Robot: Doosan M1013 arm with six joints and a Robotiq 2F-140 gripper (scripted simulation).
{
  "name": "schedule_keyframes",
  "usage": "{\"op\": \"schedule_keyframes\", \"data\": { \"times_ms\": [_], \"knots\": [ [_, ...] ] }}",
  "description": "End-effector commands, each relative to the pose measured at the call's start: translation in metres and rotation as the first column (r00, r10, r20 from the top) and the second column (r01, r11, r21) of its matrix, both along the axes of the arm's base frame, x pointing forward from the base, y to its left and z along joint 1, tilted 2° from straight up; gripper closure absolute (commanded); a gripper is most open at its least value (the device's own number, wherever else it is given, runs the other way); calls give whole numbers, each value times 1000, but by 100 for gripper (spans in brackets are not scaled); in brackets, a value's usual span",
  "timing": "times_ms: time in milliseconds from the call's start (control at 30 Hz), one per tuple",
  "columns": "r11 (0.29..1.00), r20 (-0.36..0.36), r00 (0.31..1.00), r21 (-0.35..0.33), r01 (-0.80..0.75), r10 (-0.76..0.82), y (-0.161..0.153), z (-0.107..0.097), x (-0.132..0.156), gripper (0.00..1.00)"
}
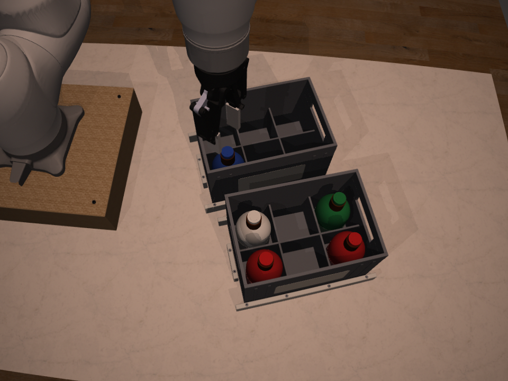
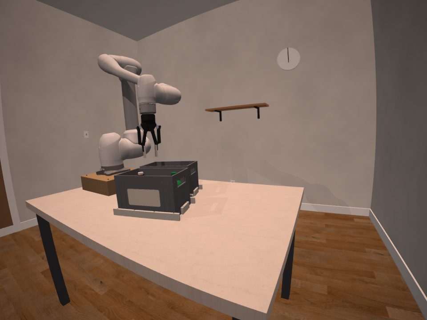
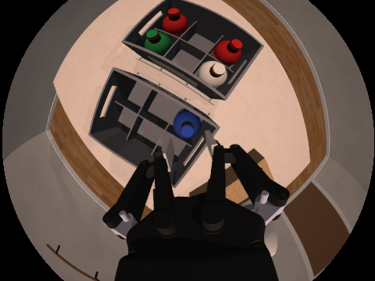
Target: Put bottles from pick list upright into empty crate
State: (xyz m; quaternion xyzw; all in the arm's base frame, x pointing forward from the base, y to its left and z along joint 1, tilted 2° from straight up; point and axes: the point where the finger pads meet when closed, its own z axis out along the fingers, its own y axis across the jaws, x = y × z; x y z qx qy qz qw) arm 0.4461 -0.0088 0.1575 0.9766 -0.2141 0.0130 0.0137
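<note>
My gripper [image 1: 224, 132] [image 2: 150, 156] [image 3: 189, 141] is open and empty, with its fingers partly apart, above the left end of the far crate [image 1: 221, 188] [image 2: 195, 172] [image 3: 113, 144]. A blue bottle [image 1: 228, 160] [image 3: 187, 119] stands in that crate's front left compartment, below the fingertips; the crate's other compartments are empty. The near crate [image 1: 256, 291] [image 2: 168, 193] [image 3: 219, 27] holds a white bottle [image 1: 252, 235] [image 3: 212, 75] back left, a green bottle [image 1: 332, 213] [image 3: 156, 44] back right, and red bottles front left [image 1: 264, 266] [image 3: 227, 53] and front right [image 1: 345, 249] [image 3: 175, 24]. The pick list is not visible.
Low rails run along the crates' lower edges, such as the front rail [image 1: 307, 292] [image 2: 146, 214]. The crates stand close together. The robot's wooden base block [image 1: 88, 164] [image 2: 98, 184] is to their left. Upright dividers split both crates into compartments.
</note>
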Motion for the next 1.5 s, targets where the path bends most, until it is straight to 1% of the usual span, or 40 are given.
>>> {"op": "schedule_keyframes", "data": {
  "times_ms": [0, 1200, 1367, 1467],
  "knots": [
    [1000, 0, 1000, 0, 0, 0, 0, 7, 0, 62],
    [1000, 0, 1000, 0, 0, 0, 0, 7, 0, 62],
    [1000, 0, 1000, 0, 0, 0, -19, 8, 13, 62],
    [1000, 0, 1000, 0, 0, 0, -24, 8, 16, 62]
  ]
}}
